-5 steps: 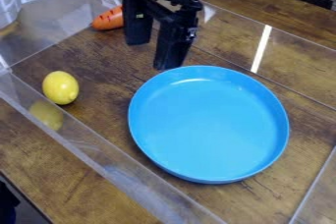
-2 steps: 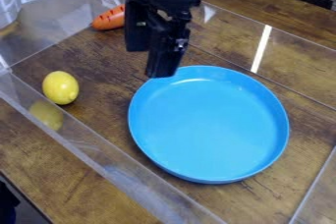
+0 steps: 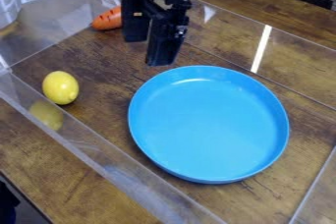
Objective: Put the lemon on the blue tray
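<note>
The lemon, small and bright yellow, lies on the wooden table at the left, close to a clear plastic wall. The blue tray, a large round dish with a shallow rim, sits right of centre with nothing in it. My black gripper hangs over the table just beyond the tray's far left rim, pointing down. Its two fingers stand apart with nothing between them. The lemon is well to the left of the gripper and nearer the camera.
An orange carrot lies behind the gripper at the back, partly hidden by it. A clear plastic wall runs along the table's left and front sides. Bare wood lies between the lemon and the tray.
The gripper has shifted slightly left and twisted a little at the wrist, staying near the tray's far rim. Lemon, tray and carrot have not moved.
</note>
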`<state>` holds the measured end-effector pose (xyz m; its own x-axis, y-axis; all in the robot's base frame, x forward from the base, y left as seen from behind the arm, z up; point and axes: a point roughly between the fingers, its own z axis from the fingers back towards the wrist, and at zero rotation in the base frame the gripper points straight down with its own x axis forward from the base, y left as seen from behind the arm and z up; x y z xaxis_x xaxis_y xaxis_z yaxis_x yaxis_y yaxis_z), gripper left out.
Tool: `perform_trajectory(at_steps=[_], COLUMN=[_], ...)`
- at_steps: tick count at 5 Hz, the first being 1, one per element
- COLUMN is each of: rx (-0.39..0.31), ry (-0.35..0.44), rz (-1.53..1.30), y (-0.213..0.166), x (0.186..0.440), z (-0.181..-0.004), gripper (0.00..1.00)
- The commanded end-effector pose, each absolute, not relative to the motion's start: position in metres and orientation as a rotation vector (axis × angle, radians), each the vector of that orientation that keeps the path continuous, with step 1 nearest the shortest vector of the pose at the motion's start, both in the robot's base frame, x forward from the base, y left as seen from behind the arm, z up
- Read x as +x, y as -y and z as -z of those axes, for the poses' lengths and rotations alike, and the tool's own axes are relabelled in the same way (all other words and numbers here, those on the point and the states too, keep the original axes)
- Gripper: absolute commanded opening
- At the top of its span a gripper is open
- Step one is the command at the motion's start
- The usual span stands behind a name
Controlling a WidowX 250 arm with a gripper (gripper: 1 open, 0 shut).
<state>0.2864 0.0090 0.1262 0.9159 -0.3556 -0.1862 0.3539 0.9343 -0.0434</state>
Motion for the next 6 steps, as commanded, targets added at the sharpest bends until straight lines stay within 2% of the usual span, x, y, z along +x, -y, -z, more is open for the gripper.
perform_trajectory(at_steps=[1, 4, 6], rx=[-0.006, 0.042, 0.074], ry=[-0.169, -0.169, -0.186], rz=[0.361, 0.572, 0.569], y=[-0.002, -0.075, -0.158], x=[0.289, 0.258, 0.262], z=[-0.125, -0.115, -0.101], gripper=[1.0, 1.0, 1.0])
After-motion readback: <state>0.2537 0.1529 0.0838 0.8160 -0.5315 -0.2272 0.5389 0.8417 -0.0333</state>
